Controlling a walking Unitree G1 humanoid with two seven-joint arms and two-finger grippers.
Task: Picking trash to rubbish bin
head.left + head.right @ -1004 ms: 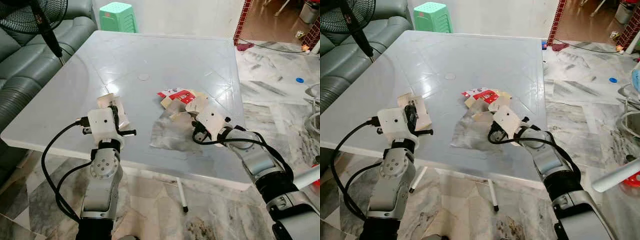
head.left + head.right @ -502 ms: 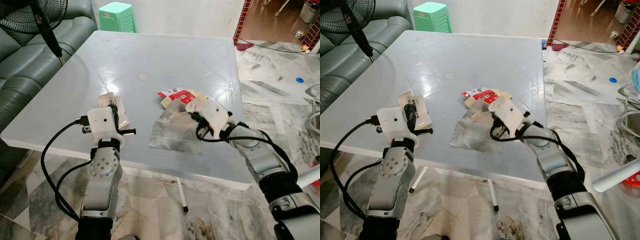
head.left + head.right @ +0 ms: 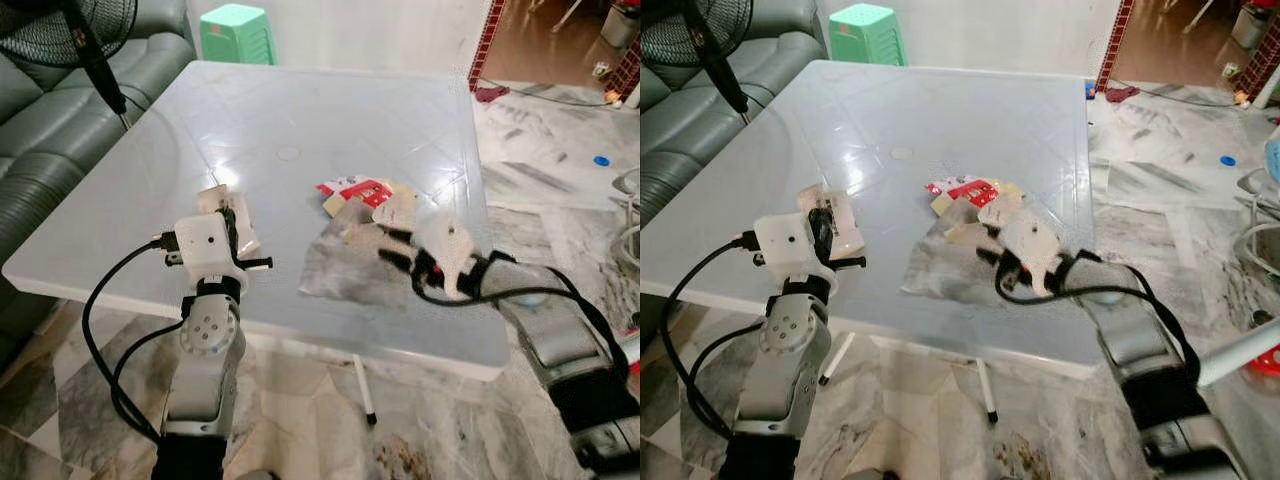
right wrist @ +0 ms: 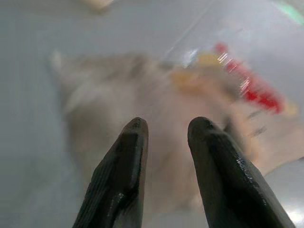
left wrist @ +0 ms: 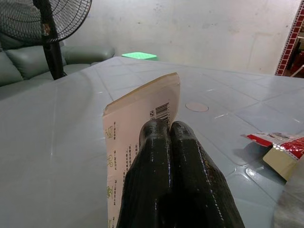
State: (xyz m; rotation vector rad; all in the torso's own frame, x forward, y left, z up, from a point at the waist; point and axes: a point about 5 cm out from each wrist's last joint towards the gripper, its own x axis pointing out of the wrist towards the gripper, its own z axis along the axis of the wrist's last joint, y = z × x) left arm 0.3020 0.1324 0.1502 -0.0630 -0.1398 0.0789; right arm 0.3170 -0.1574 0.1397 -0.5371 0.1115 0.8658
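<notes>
My left gripper is shut on a cream carton with a barcode, held upright above the white table near its front left edge. Its black fingers press together on the carton. A crumpled silver wrapper lies in the table's front middle. Behind it are a red and white packet and beige card scraps. My right gripper is open and blurred. It hovers low over the silver wrapper with nothing between its fingers.
A grey-green sofa and a black standing fan are at the left. A green plastic stool stands beyond the table. Marble floor with cables and a blue cap lies to the right.
My right arm has swung to the right and toward the table's near edge, with motion blur, and its fingers now point across the silver wrapper. The left arm and its carton have stayed put.
</notes>
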